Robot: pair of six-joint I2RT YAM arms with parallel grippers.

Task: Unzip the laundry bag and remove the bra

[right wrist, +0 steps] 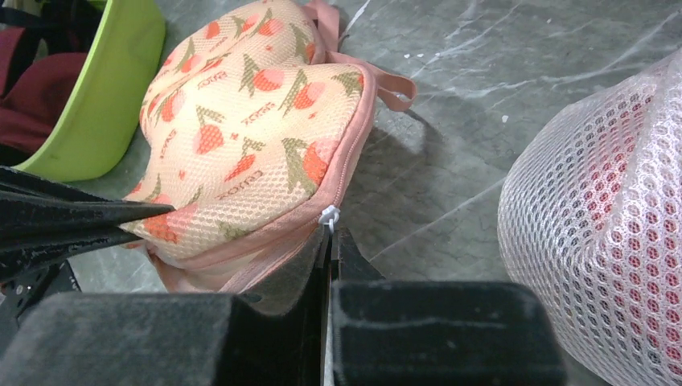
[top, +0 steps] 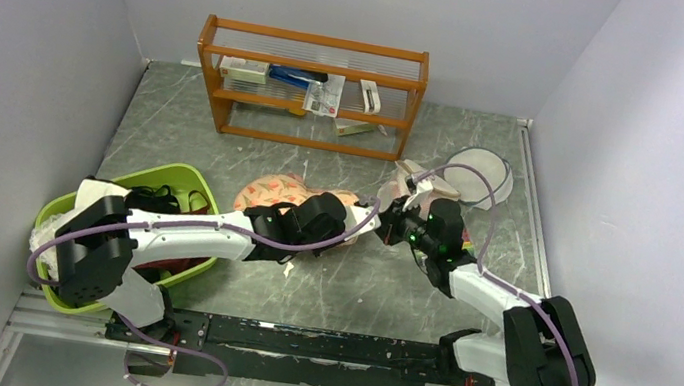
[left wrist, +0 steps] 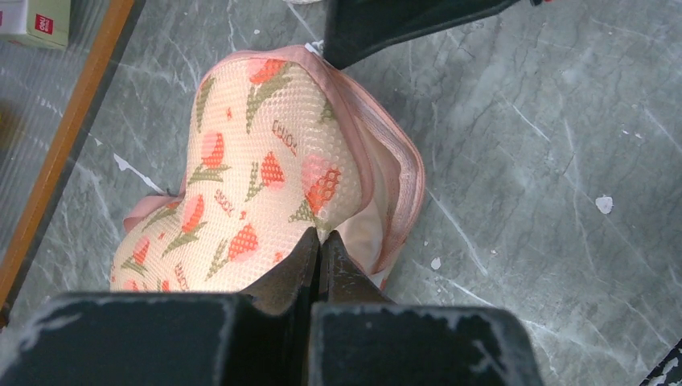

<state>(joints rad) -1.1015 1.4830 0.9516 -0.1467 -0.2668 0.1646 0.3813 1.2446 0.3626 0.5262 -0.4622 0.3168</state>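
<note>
Green basket [top: 181, 172] sits near-left on the tabletop [top: 355, 286]. Laundry bag [left wrist: 249, 161] bulges just right of the basket, far end held up, with its long axis running left-right away from it. Both hands meet at the end farthest from the basket. Left hand [left wrist: 318, 241] is fully closed, pinching the bag's edge. Right hand [right wrist: 330, 241] is closed on the white zip pull [right wrist: 328, 215], so it's the nearer one for unzipping. Bra not seen, probably inside.

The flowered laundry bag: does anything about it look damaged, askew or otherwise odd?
No damage shows. The laundry bag gapes along one edge, where its zip is partly open and pale material shows inside. The left gripper pinches that edge; the right gripper is shut on the white zip pull.
</note>
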